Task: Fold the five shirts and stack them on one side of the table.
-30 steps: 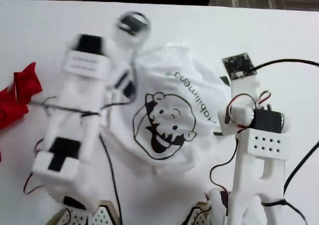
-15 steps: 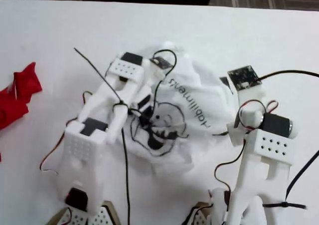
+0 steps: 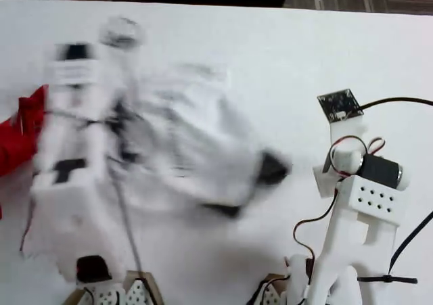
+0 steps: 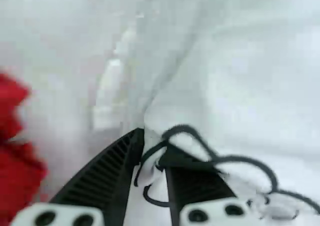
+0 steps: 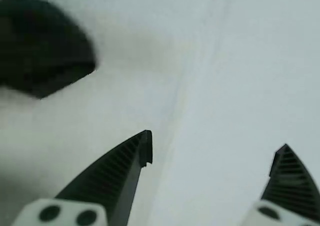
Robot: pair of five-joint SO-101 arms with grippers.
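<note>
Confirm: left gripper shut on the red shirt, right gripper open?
One error. The left wrist view shows the left gripper shut on the white shirt, not the red shirt, which lies off to the side. The right gripper is open, as stated.

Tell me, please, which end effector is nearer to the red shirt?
Left. The left end effector, gripping the white shirt, is beside the red shirt; the right end effector sits on the white shirt's far side.

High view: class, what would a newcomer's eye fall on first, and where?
The crumpled white shirt lies mid-table, pinched in the left gripper. A red shirt sits at the table's left edge in the high view. The right gripper hangs open.
</note>
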